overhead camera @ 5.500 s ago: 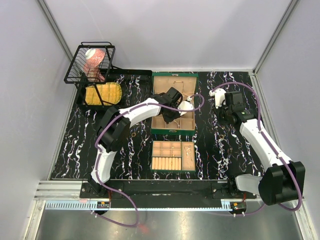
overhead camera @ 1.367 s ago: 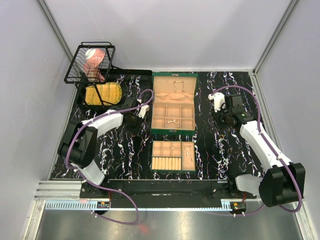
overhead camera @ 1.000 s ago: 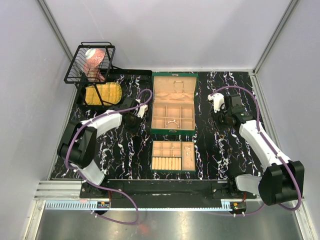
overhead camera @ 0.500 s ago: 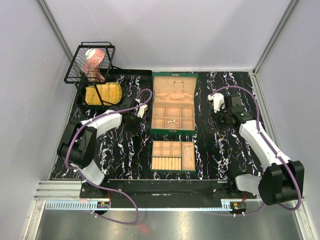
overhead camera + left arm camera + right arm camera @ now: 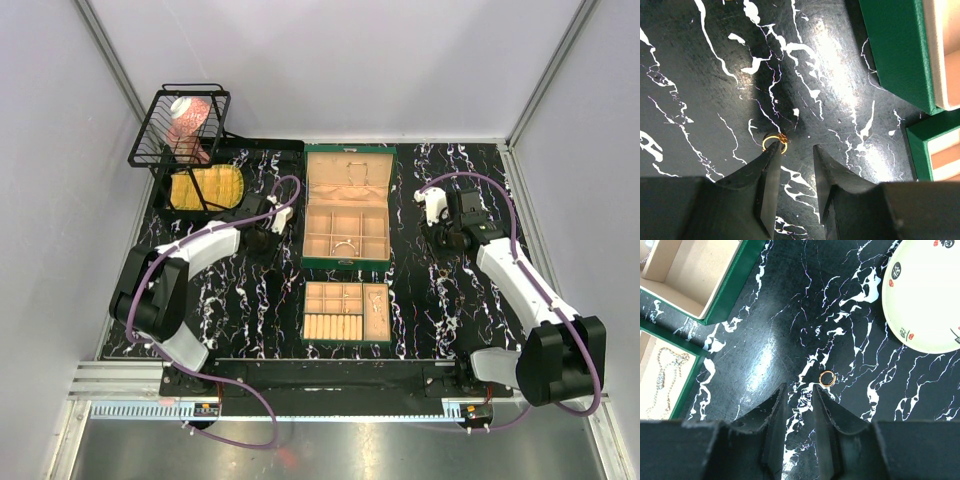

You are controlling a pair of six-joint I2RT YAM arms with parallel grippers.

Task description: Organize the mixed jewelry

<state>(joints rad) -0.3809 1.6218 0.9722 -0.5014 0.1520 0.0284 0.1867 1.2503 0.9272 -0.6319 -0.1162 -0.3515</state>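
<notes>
A small gold ring (image 5: 775,142) lies on the black marbled table, touching the tip of my left gripper's left finger. My left gripper (image 5: 796,148) is open and empty, just left of the green box (image 5: 347,200). A second gold ring (image 5: 827,378) lies on the table just beyond the right fingertip of my right gripper (image 5: 799,388), which is open with a narrow gap and empty. A slim bangle (image 5: 344,245) lies in a front compartment of the box. A fine chain (image 5: 660,372) lies in the green tray (image 5: 346,342).
A round cream plate (image 5: 930,295) lies to the right of the second ring. A black wire basket (image 5: 180,125) with a pink item and a yellow container (image 5: 205,187) stand at the back left. The green box's wall (image 5: 897,50) is close on the left gripper's right.
The left gripper has left the green box and come down over the table to its left, creeping slightly back in the last second. The right gripper has shifted slightly toward the front.
</notes>
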